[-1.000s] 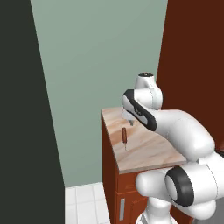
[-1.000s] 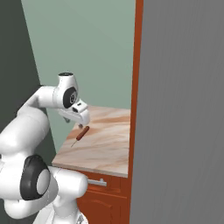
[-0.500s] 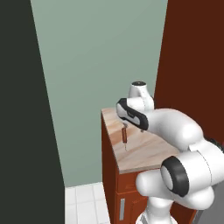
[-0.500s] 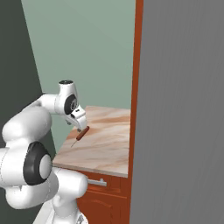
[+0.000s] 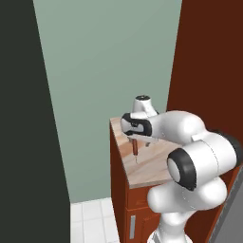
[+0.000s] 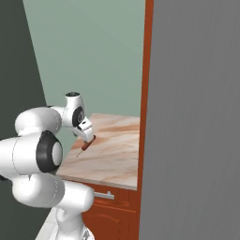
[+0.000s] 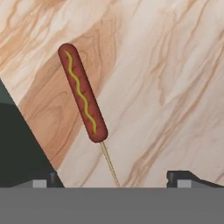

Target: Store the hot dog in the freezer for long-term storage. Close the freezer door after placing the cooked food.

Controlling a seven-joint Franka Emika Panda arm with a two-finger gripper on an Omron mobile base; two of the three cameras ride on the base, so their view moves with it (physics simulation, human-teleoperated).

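Note:
The hot dog [image 7: 83,98] is a slim reddish-brown sausage with a yellow squiggle and a thin pale stick. It lies flat on the counter [image 6: 112,157] near its left edge. My gripper [image 7: 113,179] hangs open directly above it, with the stick end between the two dark fingertips [image 7: 183,177] and nothing held. From the base, the gripper [image 5: 136,140] sits just over the hot dog [image 5: 135,149], and the gripper [image 6: 87,136] points down at the hot dog [image 6: 87,144]. A tall flat grey panel, the freezer door [image 6: 192,117], stands at the right.
The counter top [image 5: 149,166] caps a red-brown cabinet [image 5: 124,199] with a drawer handle [image 6: 104,195]. A tall red-brown panel [image 5: 209,61] rises beside it. Behind is a green wall [image 5: 109,61], with a dark wall [image 5: 23,118] on the left and white floor tiles [image 5: 92,223] below.
The hand has dropped lower and swung left, coming down over the hot dog. The jaws stayed open and the hot dog has not moved.

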